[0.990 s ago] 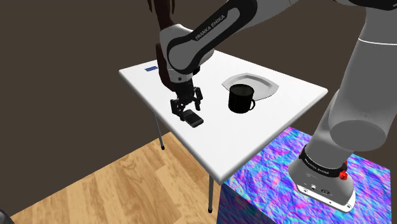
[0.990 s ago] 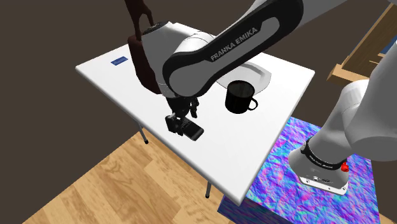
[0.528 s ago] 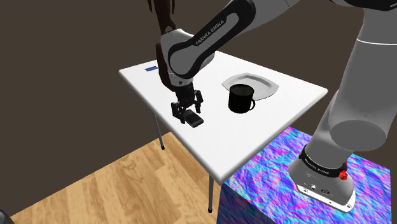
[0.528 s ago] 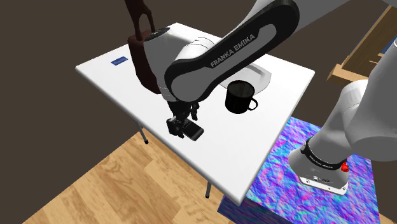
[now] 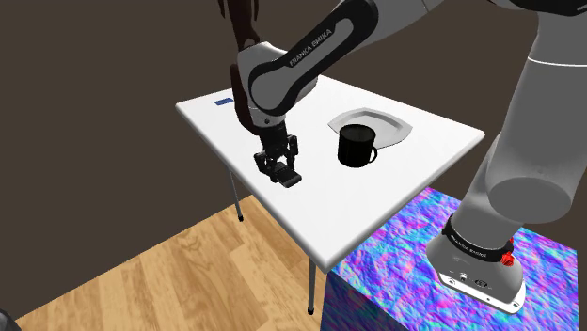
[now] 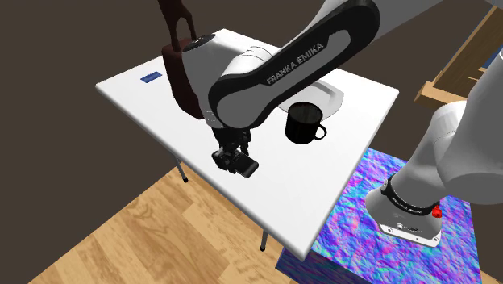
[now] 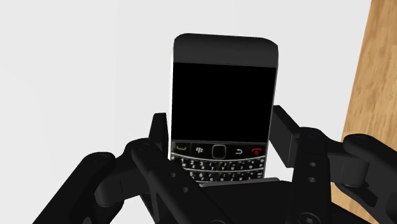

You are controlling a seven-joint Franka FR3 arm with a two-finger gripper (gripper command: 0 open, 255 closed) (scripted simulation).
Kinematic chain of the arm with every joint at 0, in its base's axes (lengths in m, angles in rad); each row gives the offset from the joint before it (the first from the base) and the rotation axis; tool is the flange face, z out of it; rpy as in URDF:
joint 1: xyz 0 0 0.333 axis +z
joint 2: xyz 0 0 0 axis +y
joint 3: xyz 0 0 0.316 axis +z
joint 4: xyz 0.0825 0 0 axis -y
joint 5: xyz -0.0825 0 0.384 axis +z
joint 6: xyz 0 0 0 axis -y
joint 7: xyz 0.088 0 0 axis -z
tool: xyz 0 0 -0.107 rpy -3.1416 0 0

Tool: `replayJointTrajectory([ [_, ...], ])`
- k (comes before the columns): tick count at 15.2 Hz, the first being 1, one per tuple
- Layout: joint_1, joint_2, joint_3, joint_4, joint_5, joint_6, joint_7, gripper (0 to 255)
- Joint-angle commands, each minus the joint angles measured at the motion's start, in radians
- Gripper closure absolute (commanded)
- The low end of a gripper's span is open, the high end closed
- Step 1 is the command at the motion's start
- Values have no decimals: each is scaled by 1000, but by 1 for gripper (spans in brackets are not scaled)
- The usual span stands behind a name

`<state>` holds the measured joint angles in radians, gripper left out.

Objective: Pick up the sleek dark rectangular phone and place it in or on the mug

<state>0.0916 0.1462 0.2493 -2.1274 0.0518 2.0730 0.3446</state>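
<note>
1. In the shoulder view the white table (image 5: 395, 193) fills the middle. Its near edge slants from upper left down to lower centre, and the wood floor (image 5: 169, 273) lies below it at lower left.
2. The phone (image 5: 292, 179) lies flat on the table at the frame's centre, near that slanting edge.
3. Bare tabletop separates it from the black mug (image 5: 356, 146), which stands right of centre, just beside a white plate (image 5: 381, 120).
4. The gripper (image 5: 283, 171) stands directly over the phone. In the wrist view its 2 fingers (image 7: 284, 130) are drawn narrow and press the phone's long sides at the keypad end.
5. The phone is a black rectangle with a blank dark screen, a grey band at the far end, green and red call keys, and a small keypad.
</note>
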Motion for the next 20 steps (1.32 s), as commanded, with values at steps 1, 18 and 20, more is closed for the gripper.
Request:
replayJointTrajectory([
  [1,1,1,1,-1,1,0,0,255],
  [18,-5,-89,2,88,19,-177,-5,255],
  [20,-5,-99,1,104,21,-203,-5,255],
])
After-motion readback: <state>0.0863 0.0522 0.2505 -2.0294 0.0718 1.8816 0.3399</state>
